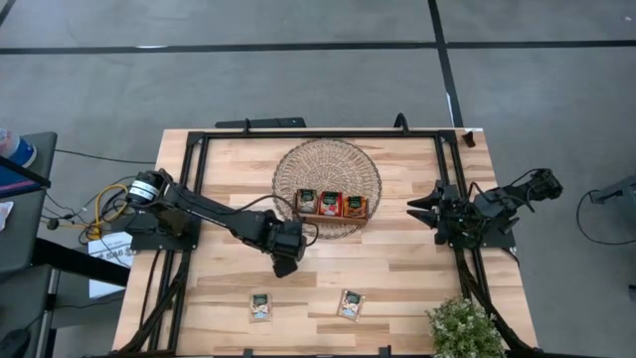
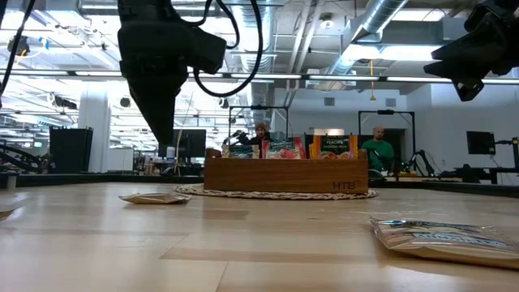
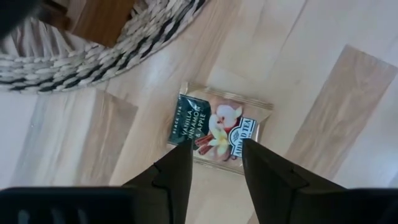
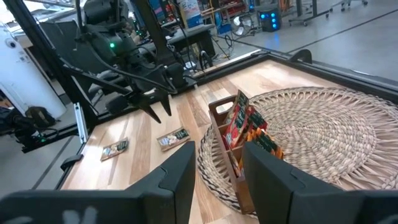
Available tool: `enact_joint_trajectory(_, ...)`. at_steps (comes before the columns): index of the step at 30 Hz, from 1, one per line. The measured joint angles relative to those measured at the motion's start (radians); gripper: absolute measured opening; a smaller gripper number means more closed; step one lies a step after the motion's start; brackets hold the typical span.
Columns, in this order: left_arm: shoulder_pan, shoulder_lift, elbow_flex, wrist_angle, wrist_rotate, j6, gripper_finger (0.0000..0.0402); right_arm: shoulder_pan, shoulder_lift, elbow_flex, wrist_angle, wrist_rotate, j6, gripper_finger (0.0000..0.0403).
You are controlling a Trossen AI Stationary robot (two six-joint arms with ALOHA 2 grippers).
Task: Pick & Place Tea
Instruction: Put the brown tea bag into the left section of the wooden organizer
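Two loose tea sachets on the wood, more stowed in the tray.

Left gripper (image 1: 285, 267) hovering with fingers apart above the near sachets (image 1: 261, 307) and (image 1: 350, 304); wrist view showing a vanilla sachet (image 3: 217, 129) just beyond the fingertips, beside the woven mat (image 1: 288, 164). Best lowered squarely, pinching across the flat packet's edges. Wooden tray (image 1: 333, 214) on the mat, holding filled sachets. Right gripper (image 1: 417, 208) parked, fingers apart. Pale plank table (image 1: 417, 278); open workshop behind.

Overhead looking down, low table-level view, both sharing the tray (image 1: 332, 205), wrists close.
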State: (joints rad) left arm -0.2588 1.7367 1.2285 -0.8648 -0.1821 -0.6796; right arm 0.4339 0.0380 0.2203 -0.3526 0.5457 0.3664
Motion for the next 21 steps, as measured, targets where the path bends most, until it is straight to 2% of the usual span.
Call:
enact_joint_trajectory(13,0.004,0.000,-0.039,0.029,-0.027,0.044,0.0212,0.000,0.000,0.000,0.000,0.000,0.000,0.0123)
enact_joint_trajectory(21,0.005,-0.001,-0.068,0.083,-0.013,0.157,0.0232,0.000,0.000,0.000,-0.001,0.000,0.000,0.0123)
